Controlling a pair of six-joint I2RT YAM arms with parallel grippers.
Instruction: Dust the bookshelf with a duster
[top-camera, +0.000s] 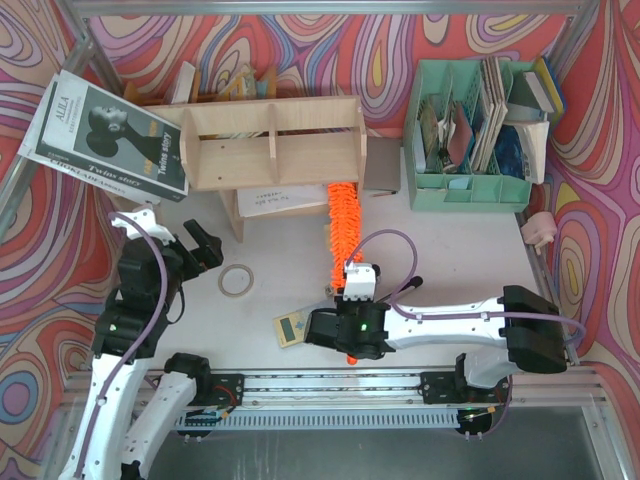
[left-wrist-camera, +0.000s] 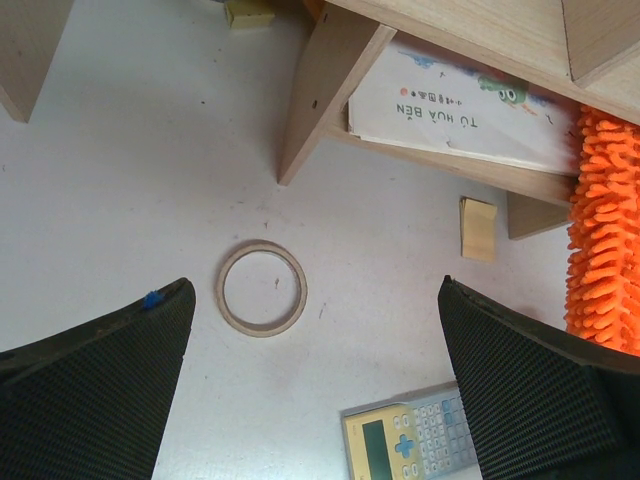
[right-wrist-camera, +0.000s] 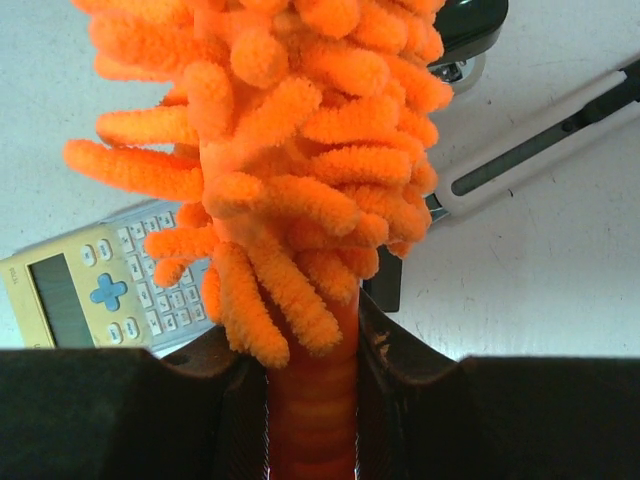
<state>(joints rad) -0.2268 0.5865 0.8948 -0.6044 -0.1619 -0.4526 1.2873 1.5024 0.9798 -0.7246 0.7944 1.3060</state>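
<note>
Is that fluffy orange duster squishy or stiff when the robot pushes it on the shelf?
Probably squishy outside: the duster is covered in soft-looking, noodle-like strands that should bend easily. Its core seems stiffer, since it runs straight from the right gripper toward the bookshelf. It is mostly fluff, so it is likely light for its size.

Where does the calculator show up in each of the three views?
Top external: calculator low centre, left of the duster handle end.
Left wrist: bottom edge, right of centre, partly cut off.
Right wrist: left side, partly behind the duster.
Shared landmark: the orange duster, to the calculator's right in every view.
</note>
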